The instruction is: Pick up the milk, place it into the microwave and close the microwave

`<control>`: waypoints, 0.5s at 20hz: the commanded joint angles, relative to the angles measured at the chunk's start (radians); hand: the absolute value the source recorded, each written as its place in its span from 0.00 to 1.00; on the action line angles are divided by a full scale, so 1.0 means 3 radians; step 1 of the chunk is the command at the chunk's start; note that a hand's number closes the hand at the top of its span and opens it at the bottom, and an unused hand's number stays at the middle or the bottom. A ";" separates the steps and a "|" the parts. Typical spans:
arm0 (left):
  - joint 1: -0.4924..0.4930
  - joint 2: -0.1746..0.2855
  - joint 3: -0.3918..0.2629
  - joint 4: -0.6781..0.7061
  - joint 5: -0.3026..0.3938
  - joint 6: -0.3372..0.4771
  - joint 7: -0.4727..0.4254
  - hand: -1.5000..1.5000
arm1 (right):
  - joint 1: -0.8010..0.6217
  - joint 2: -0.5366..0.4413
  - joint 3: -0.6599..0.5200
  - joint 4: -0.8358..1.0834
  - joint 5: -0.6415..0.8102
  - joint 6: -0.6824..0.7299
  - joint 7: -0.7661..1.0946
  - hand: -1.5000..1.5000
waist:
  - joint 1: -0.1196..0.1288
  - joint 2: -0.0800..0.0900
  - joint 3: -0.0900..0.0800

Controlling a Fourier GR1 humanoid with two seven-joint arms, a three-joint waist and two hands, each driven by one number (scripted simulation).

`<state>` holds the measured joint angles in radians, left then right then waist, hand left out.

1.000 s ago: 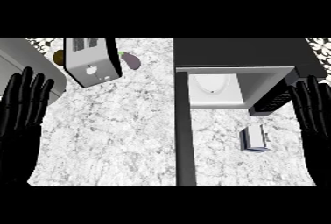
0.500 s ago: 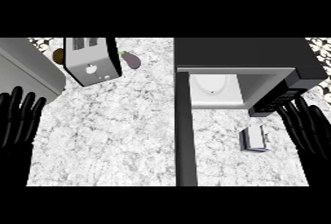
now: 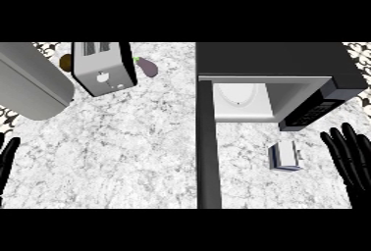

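A small white and blue milk carton (image 3: 285, 156) stands on the marble counter in front of the microwave (image 3: 275, 68). The microwave is black, with a white plate (image 3: 238, 95) visible in its lit cavity. Its door (image 3: 207, 147) is swung open and runs as a dark strip toward the view's lower edge, left of the carton. My right hand (image 3: 349, 158) is open at the right edge, fingers up, just right of the carton and apart from it. Only the fingertips of my left hand (image 3: 9, 151) show at the left edge, straight.
A silver toaster (image 3: 103, 68) stands at the back left with a purple eggplant (image 3: 147, 67) beside it. A grey appliance (image 3: 27, 81) fills the far left corner. The marble counter (image 3: 116, 157) spreads between the hands.
The view has hardly shifted: counter, microwave and carton sit as before in frame, and a grey appliance appeared at the left. Both hands have slid down and outward toward the edges.
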<state>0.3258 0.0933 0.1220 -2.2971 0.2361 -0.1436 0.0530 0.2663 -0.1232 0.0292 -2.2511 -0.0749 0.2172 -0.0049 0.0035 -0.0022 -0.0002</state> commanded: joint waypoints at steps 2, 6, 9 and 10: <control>0.0249 0.0006 0.0178 -0.0202 0.0271 -0.0225 -0.0001 0.00 | 0.0042 0.0120 0.0026 0.0231 0.0183 -0.0064 -0.0061 0.00 | 0.0003 0.0002 0.0001; 0.0444 -0.0096 0.0200 -0.0225 0.0280 -0.0343 -0.0015 0.00 | 0.0106 -0.0064 -0.0286 0.0510 -0.0005 0.0231 -0.0395 0.00 | 0.0002 0.0002 0.0001; 0.0304 -0.0046 0.0349 -0.0134 0.0320 -0.0407 -0.0053 0.00 | -0.0085 0.0070 -0.0174 0.0959 0.0319 0.0115 -0.0658 0.00 | 0.0007 0.0005 0.0001; 0.0461 -0.0095 0.0367 -0.0295 0.0394 -0.0444 -0.0024 0.00 | -0.0199 0.0055 -0.0235 0.0999 0.0238 0.0100 -0.0525 0.00 | 0.0015 0.0004 0.0001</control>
<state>0.4123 0.0834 0.2136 -2.3476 0.3319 -0.2405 0.0503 0.2647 -0.1063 -0.0132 -2.0541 -0.0168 0.2486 -0.1364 0.0046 -0.0012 0.0001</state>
